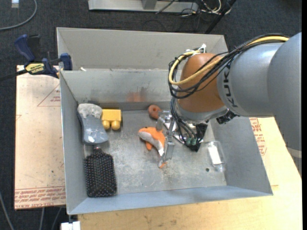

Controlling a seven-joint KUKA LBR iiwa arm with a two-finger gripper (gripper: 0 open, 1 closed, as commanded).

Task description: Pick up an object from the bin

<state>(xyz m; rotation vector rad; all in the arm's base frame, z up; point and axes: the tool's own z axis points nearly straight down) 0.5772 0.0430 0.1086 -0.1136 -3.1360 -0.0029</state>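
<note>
Orange-and-white toy (152, 137) lies right of the yellow block (111, 119), a little lower, on the floor of the bin (139, 176). You see the gripper (165, 159) just at the toy's far side from the block; whether it is apart or together you cannot tell. Below the block lies a black brush (100, 175).

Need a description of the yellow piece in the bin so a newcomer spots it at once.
In the grey bin, look at the floor near the back wall's left end. The yellow block lies there beside a grey-and-white object. It is the only yellow thing, boxy with two rounded lobes.
</note>
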